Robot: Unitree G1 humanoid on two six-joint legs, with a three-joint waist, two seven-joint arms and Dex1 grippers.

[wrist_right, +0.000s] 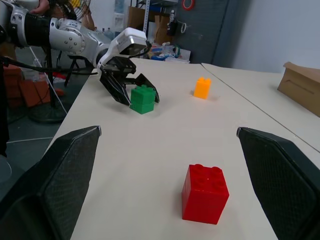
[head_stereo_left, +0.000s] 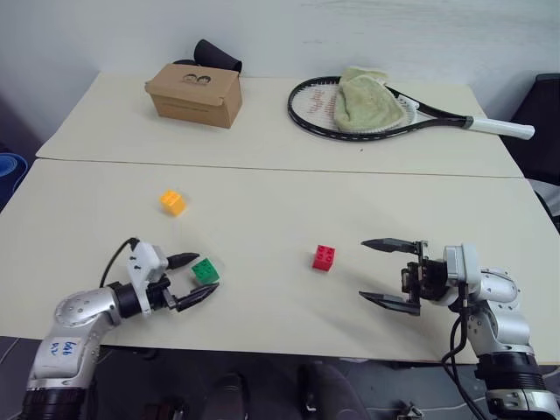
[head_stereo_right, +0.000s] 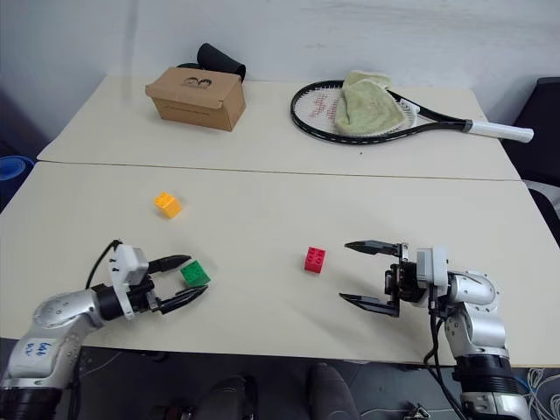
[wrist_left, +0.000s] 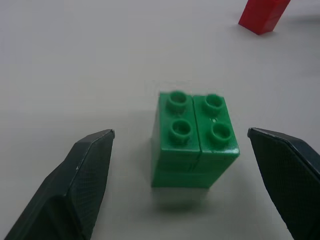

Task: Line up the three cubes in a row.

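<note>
The left gripper [head_stereo_left: 194, 280] is seen low over the near-left part of the table [head_stereo_left: 262, 219], its two black fingers spread on either side of the green brick [head_stereo_left: 206, 270]. In the left wrist view the green brick [wrist_left: 194, 145] is framed between the fingertips with a gap on each side, so it is bracketed but not yet pinched; it sits upright on the table with its four studs up.

The red brick [head_stereo_left: 324, 257] is found near the middle of the near edge, well apart from the green one. The right gripper [head_stereo_left: 380, 271] is held just beside it toward the near-right corner, fingers spread wide and pointing across at it, nothing between them.

The yellow-orange brick [head_stereo_left: 172, 202] is left farther back on the left side, apart from both grippers.

Along the far edge, a cardboard box [head_stereo_left: 194, 94] is seen toward the left with a black object [head_stereo_left: 217, 56] behind it, and a tennis racket [head_stereo_left: 385, 112] toward the right with a green towel [head_stereo_left: 367, 100] draped over its head.
</note>
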